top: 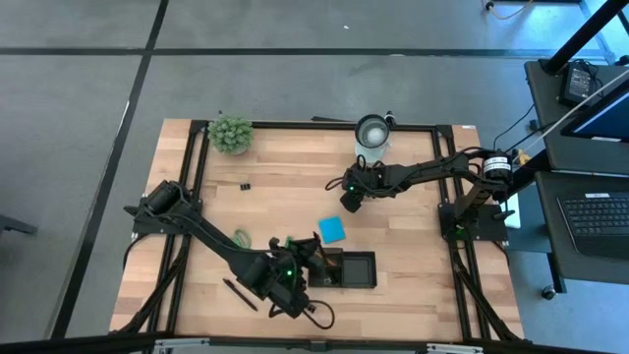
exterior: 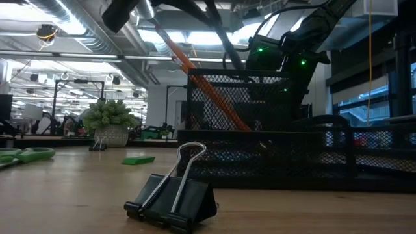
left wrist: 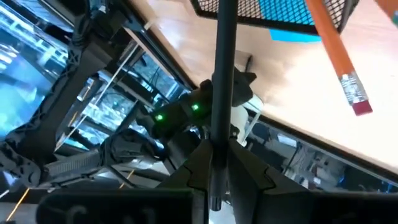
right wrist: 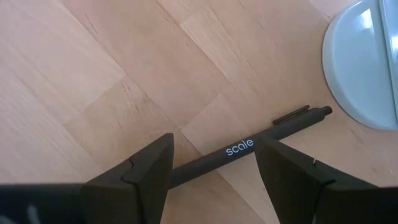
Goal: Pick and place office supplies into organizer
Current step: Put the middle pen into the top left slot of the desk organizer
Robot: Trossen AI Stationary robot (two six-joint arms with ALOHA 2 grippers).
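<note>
My left gripper [top: 307, 261] is at the left end of the black mesh organizer [top: 351, 270], shut on a black pen [left wrist: 219, 74]. An orange pencil [left wrist: 336, 46] leans in the organizer, its eraser end sticking out over the rim. My right gripper [top: 346, 197] is open just above the table, beside the white base of a desk lamp. Its fingers stand on either side of a second black pen [right wrist: 249, 146], which lies flat on the wood. The blue note pad [top: 332, 230] lies between the two grippers. My left gripper pinches the black pen's shaft [left wrist: 214, 146] between its two fingers, close to one end. A short stub [left wrist: 214, 200] shows on the near side. The pen lies across the fingers, clear of the table, and its long end reaches up to the organizer's mesh wall [left wrist: 273, 7].
The fuzzy plant ball [top: 231, 134] stands at the far left, with a small black clip [top: 244, 185] in front of it. Green-handled scissors [top: 241, 237] and another black pen [top: 239, 293] lie by the left arm. A binder clip [exterior: 174, 198] and a green block [exterior: 138, 159] lie on the wood.
</note>
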